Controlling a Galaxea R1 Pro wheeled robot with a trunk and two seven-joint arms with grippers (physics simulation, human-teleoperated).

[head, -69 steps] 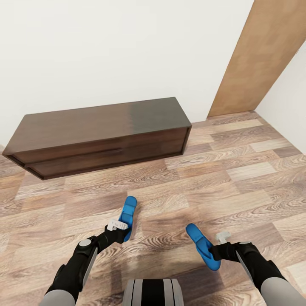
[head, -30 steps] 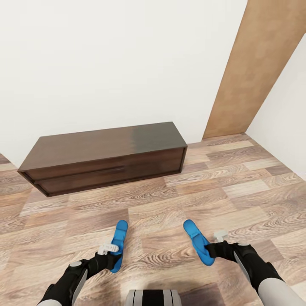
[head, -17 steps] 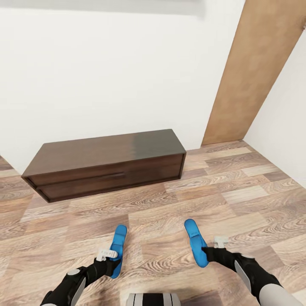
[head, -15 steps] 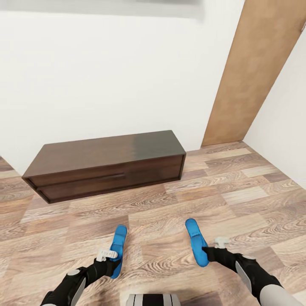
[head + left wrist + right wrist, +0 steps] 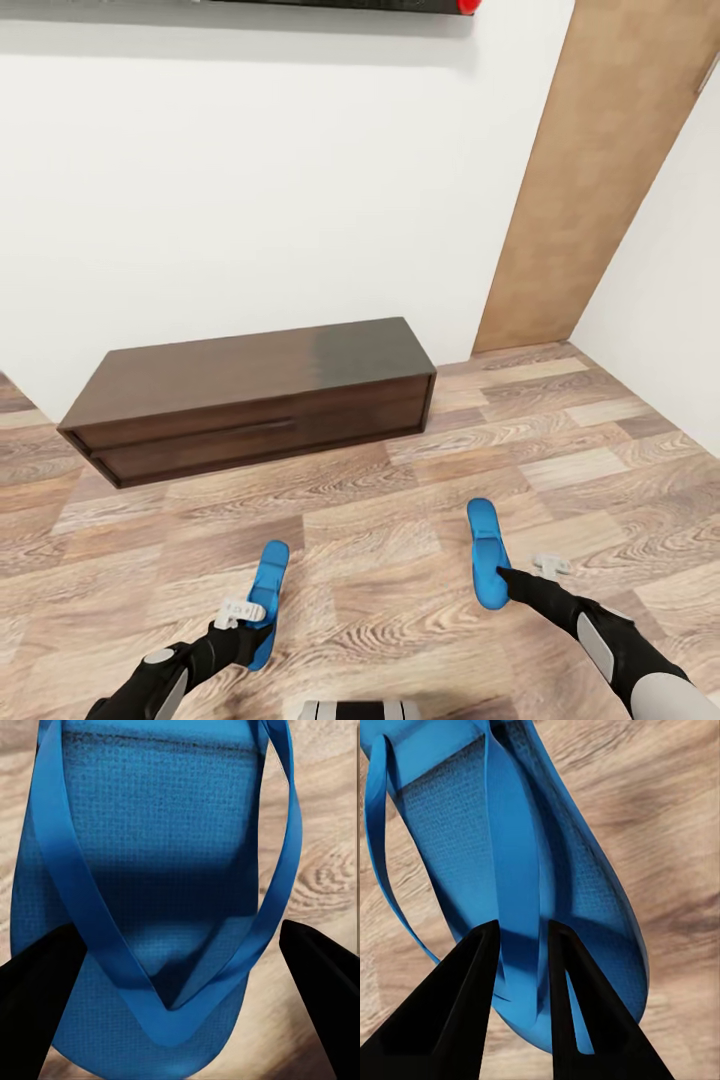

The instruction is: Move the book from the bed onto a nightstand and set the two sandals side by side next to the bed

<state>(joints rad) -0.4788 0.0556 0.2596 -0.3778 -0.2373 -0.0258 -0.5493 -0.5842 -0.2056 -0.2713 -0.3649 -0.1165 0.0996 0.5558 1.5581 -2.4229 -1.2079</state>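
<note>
Floor (image 5: 400,500) of light wood planks lies bare between robot and long dark bench (image 5: 250,395), which stands against the white wall (image 5: 250,200); a brown door (image 5: 600,180) fills the right corner. Left gripper (image 5: 240,625) is clamped across one bright blue sandal (image 5: 265,590). Right gripper (image 5: 515,585) pinches the strap (image 5: 517,892) of the other sandal (image 5: 487,540). Both sandals are flat flip-flops, held well apart above the planks.

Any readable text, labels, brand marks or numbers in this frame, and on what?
None can be read.
Left sandal, right sandal: plain blue, no brand mark in either wrist view.
Dark brown bench: bare wood, no label.
White piece on the left tool: small dark marks, too small to read.
Dark strip on the wall: no lettering visible.
</note>
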